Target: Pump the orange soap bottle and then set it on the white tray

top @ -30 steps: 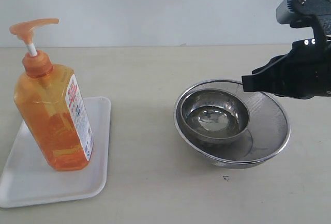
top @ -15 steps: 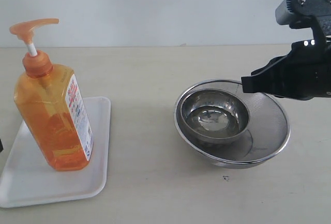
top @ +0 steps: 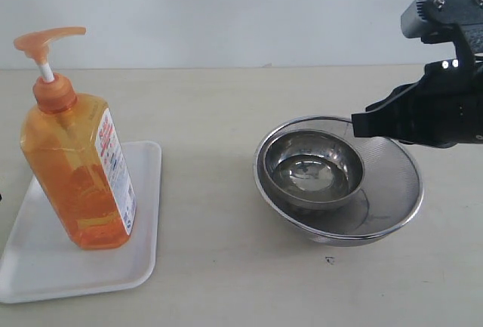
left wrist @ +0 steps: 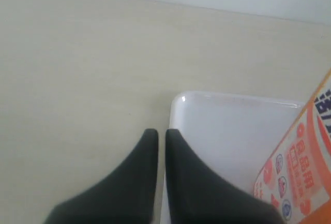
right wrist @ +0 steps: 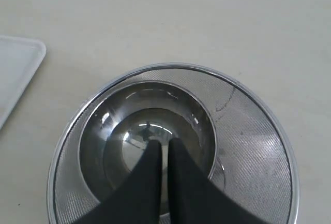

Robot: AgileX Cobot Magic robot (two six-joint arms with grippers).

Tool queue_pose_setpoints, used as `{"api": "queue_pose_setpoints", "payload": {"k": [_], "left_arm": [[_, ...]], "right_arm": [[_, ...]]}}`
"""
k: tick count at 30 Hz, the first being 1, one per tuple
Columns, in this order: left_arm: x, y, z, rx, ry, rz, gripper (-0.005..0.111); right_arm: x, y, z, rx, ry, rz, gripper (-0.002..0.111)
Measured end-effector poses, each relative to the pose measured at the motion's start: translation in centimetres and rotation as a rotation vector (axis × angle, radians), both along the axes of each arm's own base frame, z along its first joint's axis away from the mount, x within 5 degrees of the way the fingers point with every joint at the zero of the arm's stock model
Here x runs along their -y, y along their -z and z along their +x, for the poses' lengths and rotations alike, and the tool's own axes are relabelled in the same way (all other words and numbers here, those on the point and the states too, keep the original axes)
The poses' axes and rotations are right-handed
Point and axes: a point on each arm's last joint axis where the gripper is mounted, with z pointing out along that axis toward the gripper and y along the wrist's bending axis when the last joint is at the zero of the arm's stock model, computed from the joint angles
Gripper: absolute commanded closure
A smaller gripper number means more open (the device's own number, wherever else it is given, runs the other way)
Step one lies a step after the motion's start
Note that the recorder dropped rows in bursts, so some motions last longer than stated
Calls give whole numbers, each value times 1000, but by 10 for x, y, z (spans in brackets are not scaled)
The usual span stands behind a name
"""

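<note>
The orange soap bottle (top: 75,176) was set upright on the white tray (top: 147,191). The left gripper (left wrist: 161,135) and right gripper (right wrist: 164,145) were closed, empty.

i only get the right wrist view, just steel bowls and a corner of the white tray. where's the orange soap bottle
Observer: The orange soap bottle stands upright on the white tray, left of the bowls in the exterior view.
Operator: is anything holding it
Observer: No. The left gripper is shut on nothing, with its tips by the tray's corner, apart from the bottle.
Operator: anything pressing on top of it
Observer: No. The pump head is raised on its white stem, and nothing touches it.
</note>
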Motion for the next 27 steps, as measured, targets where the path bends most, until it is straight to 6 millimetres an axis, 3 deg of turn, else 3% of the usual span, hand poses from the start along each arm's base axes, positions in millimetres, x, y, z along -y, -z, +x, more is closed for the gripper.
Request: {"api": "queue_pose_setpoints", "payload": {"k": [12,21,27], "left_arm": [[-15,-11,29,-76,39,-82,102],[-20,24,54,-258,33,-92,102],[-13,30,72,-280,124,-65,102]], "right_arm": [[0,0,0,-1,1,2,108],[0,0,0,1,2,1,108],[0,0,0,2,3,1,108]]}}
